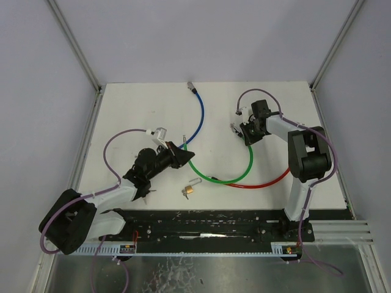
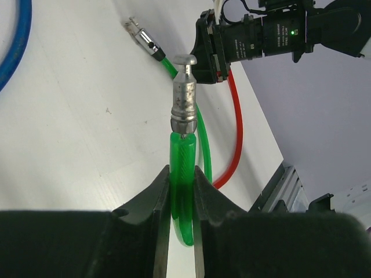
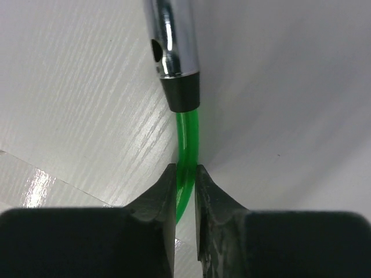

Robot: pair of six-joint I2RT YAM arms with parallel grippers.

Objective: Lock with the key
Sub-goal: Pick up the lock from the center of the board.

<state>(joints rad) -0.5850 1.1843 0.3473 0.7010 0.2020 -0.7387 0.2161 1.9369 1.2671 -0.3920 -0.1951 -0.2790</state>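
Left wrist | left claw clenched on green cable | right claw clamped on its other end

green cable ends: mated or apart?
Apart. The left gripper pinches the green cable behind its pin end; the right gripper pinches it behind the barrel end, well separated.

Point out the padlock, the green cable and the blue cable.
padlock [image 1: 189, 191]: top view, brass body.
green cable [image 1: 229, 181]: top view, bottom of its curve.
blue cable [image 1: 202, 113]: top view, middle of its bend.
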